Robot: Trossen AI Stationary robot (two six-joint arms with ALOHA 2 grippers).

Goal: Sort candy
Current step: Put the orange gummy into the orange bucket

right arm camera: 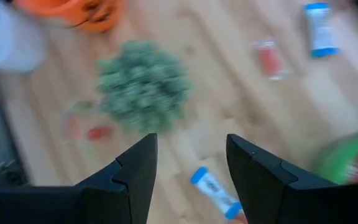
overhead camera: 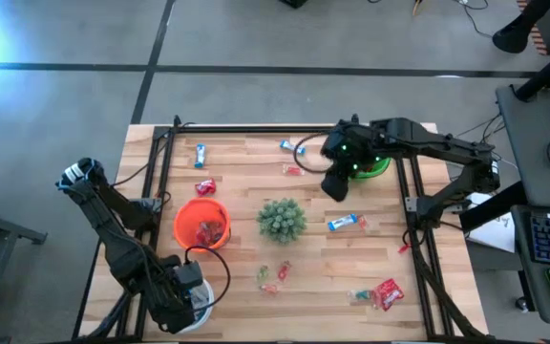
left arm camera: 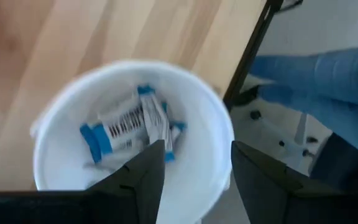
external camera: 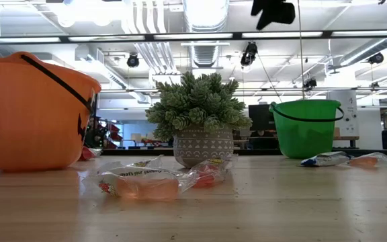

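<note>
- Left gripper (left arm camera: 194, 180), fingers apart over the white bowl (left arm camera: 210, 134): lifting carelessly could snag a blue bar (left arm camera: 126, 124).
- Right gripper (right arm camera: 188, 177), fingers apart and empty, hangs by the green bucket (overhead camera: 375, 164); swinging low risks hitting the plant (overhead camera: 281, 219).

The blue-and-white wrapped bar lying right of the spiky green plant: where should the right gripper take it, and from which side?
Grip the blue-and-white wrapped bar across its narrow middle, coming straight down. It lies flat on the wooden table, its long axis running roughly left to right, with bare wood around it. The open right gripper hovers just beyond it.
</note>
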